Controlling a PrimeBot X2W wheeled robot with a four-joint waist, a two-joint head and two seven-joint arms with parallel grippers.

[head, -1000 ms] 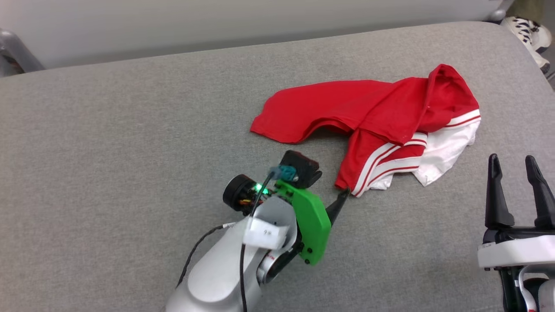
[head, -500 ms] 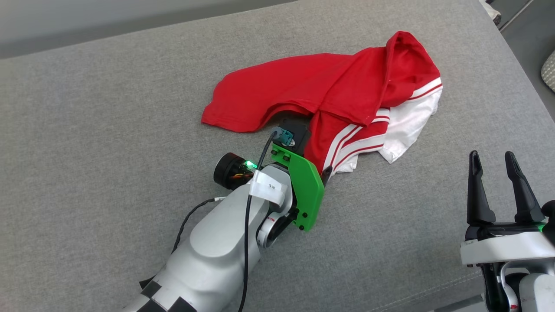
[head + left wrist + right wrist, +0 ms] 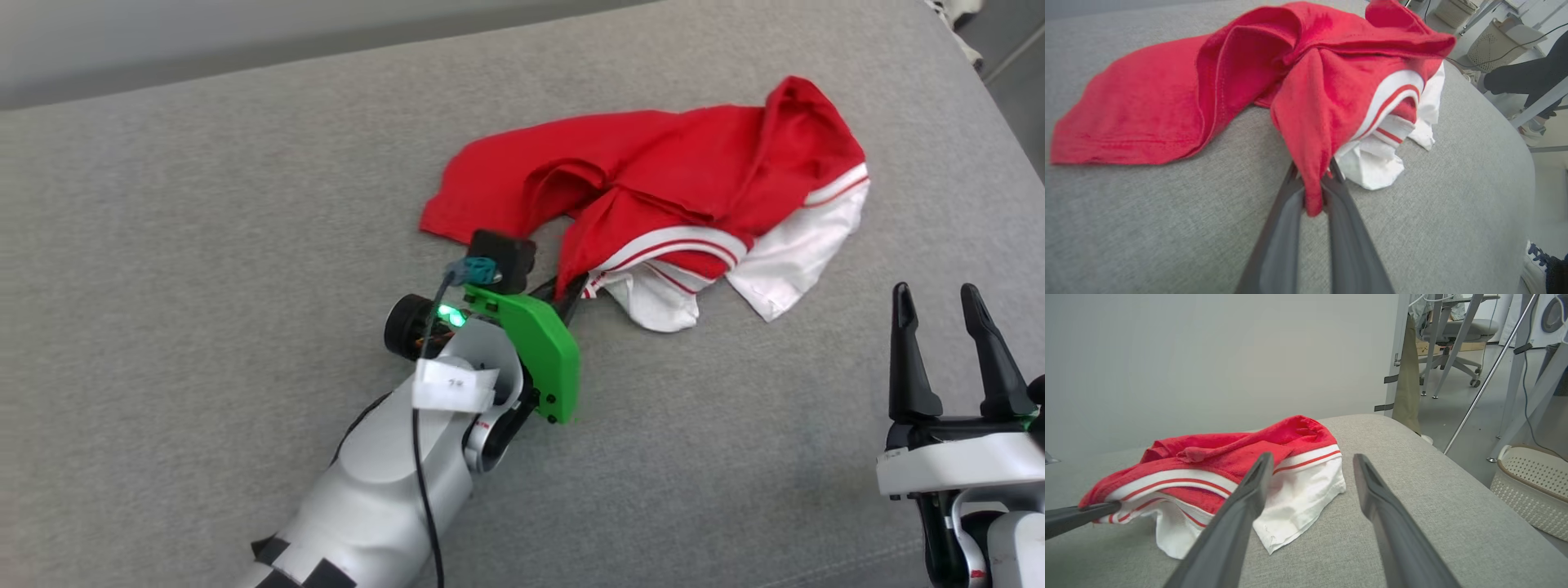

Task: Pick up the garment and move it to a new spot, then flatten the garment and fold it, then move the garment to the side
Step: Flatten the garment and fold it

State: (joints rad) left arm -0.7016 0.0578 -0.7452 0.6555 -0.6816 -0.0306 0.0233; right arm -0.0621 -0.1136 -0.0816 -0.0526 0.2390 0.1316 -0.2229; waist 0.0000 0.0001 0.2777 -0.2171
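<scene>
The red and white shirt (image 3: 653,180) lies in a crumpled heap on the gray cushion (image 3: 204,245), up toward 1 o'clock in the head view. The left claw (image 3: 1312,185) is pinched tight on a red fold at the shirt's 7 o'clock edge, and a bit of cloth pokes out between its two fingers. A bunched white sleeve (image 3: 1372,163) lies just beside that claw, at its 2 o'clock. The right claw (image 3: 951,343) sits well apart from the shirt, at the shirt's 4 o'clock, with its fingers spread wide and holding nothing. From that claw's own camera, one of its fingers hides part of the shirt. Past the end of the cushion, a white basket (image 3: 1531,486) full of holes stands on the floor at 4 o'clock and an office chair (image 3: 1453,330) at 1 o'clock. The left wrist view shows a person's dark leg (image 3: 1523,77) at 2 o'clock and a shoe (image 3: 1535,261) at 4 o'clock, both beside the cushion.
</scene>
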